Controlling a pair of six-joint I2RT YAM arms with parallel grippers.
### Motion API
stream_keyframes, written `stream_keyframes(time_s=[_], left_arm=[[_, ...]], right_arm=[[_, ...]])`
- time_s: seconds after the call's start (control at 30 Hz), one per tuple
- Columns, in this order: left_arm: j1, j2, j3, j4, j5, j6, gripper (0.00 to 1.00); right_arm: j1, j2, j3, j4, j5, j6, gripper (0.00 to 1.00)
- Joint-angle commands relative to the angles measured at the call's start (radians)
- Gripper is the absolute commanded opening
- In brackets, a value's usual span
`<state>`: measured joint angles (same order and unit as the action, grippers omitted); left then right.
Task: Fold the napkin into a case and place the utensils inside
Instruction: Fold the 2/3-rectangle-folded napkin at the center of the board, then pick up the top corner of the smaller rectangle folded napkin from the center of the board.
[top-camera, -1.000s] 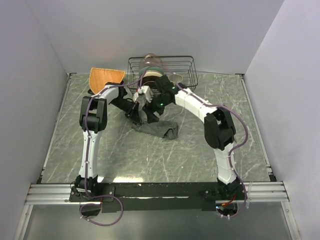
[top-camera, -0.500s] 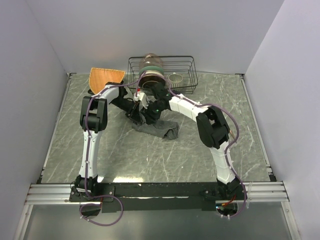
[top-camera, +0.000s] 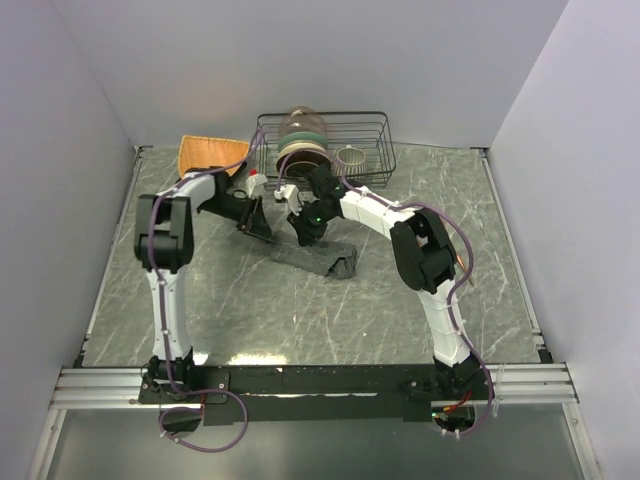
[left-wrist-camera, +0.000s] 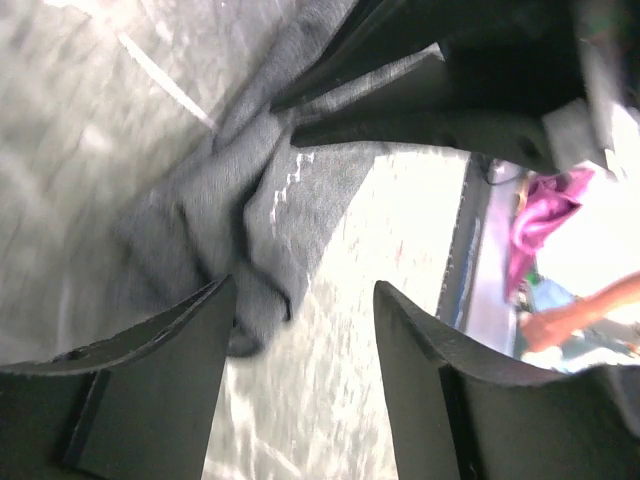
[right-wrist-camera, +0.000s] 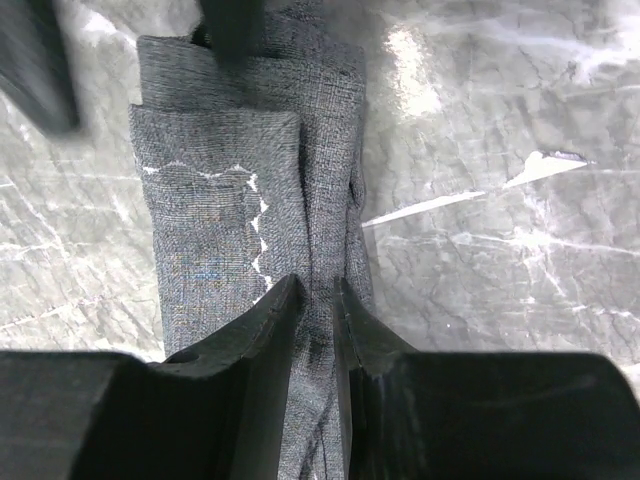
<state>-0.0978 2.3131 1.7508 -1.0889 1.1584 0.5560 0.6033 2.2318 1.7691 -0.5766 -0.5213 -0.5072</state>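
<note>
Right gripper (right-wrist-camera: 317, 290) is pinched down on a raised fold of the dark grey fabric napkin (right-wrist-camera: 215, 220). Its fingers are nearly touching, with the cloth ridge squeezed between them. Left gripper (left-wrist-camera: 305, 290) is spread apart with nothing in it, just bare tabletop showing between the fingers. The napkin's rumpled edge sits right beside one of them.

From overhead the two grippers are close together, the left one at roughly 9 o'clock of the right one, both at the 10 o'clock end of the napkin. The napkin is bunched into a rough long strip, a bit toward 12 o'clock from the middle of the grey marbled table (top-camera: 300, 320), running about 10 to 4 o'clock.

The black wire rack (top-camera: 370, 135) sits at the 12 o'clock edge with stacked dishes (top-camera: 300, 140) in it. An orange woven fan-shaped mat (top-camera: 205, 152) lies at about 11 o'clock.
</note>
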Motion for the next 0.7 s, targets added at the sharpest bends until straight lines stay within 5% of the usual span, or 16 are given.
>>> stream_keyframes(time_s=[0.0, 0.17, 0.67], left_arm=[[0.035, -0.22, -0.163, 0.355, -0.025, -0.161, 0.63], [0.033, -0.261, -0.254, 0.601, -0.153, -0.316, 0.66], [-0.059, -0.127, -0.143, 0.52, -0.178, -0.266, 0.65]], right_arm=[[-0.02, 0.014, 0.033, 0.01, -0.019, 0.038, 0.29], [-0.022, 0.008, 0.026, 0.034, -0.031, 0.052, 0.31], [-0.025, 0.003, 0.038, 0.038, -0.054, 0.07, 0.37]])
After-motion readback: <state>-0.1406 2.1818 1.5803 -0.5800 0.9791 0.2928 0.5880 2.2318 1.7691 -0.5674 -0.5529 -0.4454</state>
